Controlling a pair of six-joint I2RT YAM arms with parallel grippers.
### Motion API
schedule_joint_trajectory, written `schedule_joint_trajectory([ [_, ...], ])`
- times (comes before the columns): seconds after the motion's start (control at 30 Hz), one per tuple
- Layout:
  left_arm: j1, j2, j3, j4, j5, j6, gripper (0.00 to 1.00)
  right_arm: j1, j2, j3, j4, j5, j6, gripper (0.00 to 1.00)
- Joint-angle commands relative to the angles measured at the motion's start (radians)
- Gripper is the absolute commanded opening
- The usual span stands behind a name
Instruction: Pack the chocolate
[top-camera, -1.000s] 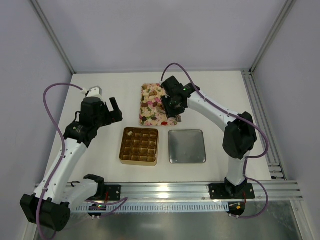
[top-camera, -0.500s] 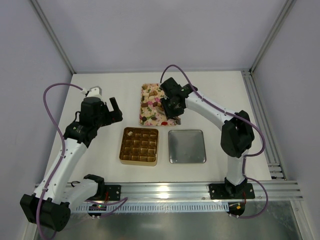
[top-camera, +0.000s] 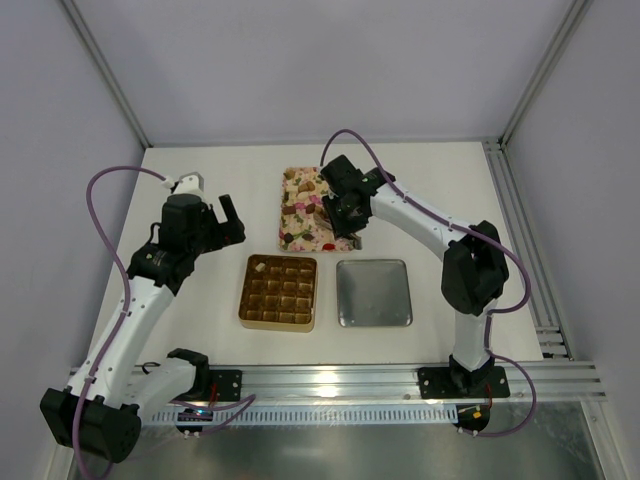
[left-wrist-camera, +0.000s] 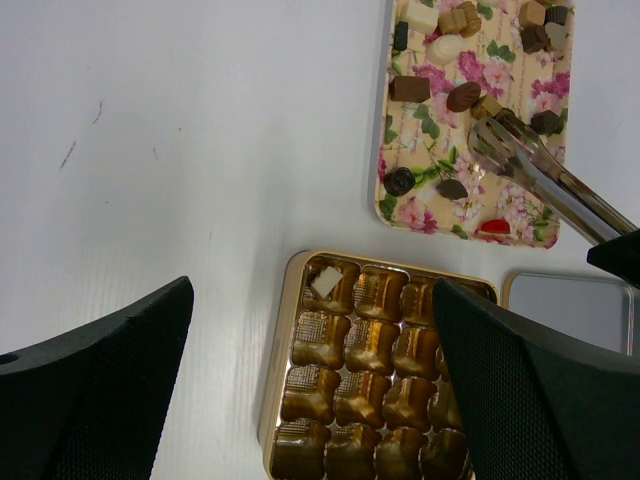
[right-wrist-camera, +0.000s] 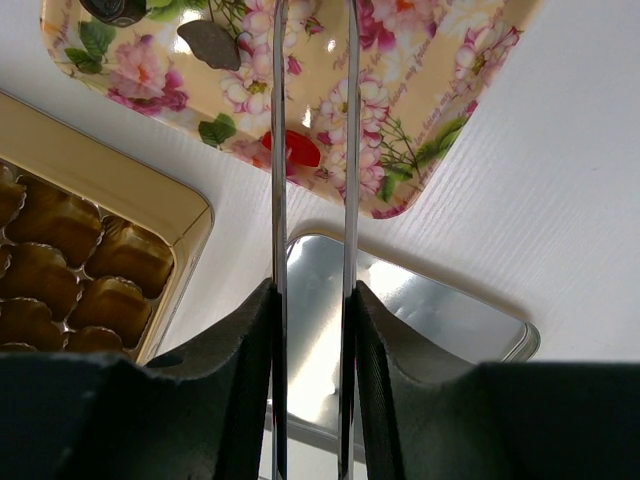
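The left wrist view shows the metal tongs reaching over the flowered tray. Their tips are down among the chocolate, and whether they pinch a piece cannot be told. The right wrist view shows the right claw pressed against both tong blades, which run narrowly apart. The left claw hangs spread wide and holds nothing, with the gold box showing between its fingers. A shallow silver tin lies beside the box on the white tabletop. From above, the right arm hides the tray's right edge. Dark, light brown and cream chocolate lies scattered on the tray, and one white piece sits in the box's corner cell.
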Motion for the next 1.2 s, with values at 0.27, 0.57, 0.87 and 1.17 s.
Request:
schedule_joint_trajectory([
  [0.27, 0.001, -0.016, 0.003, 0.01, -0.009, 0.0, 1.0, 0.005, -0.106, 0.038, -0.006, 0.032, 0.003, 0.34],
  [0.57, 0.001, -0.016, 0.003, 0.01, -0.01, 0.002, 1.0, 0.005, -0.133, 0.028, 0.002, 0.024, 0.013, 0.34],
  [0.87, 0.001, -0.018, 0.0, 0.01, -0.011, 0.002, 1.0, 0.005, -0.138, -0.002, 0.005, 0.013, 0.012, 0.34],
  [1.17, 0.001, -0.016, 0.0, 0.01, -0.01, 0.002, 1.0, 0.005, -0.164, -0.015, 0.005, 0.007, 0.016, 0.33],
])
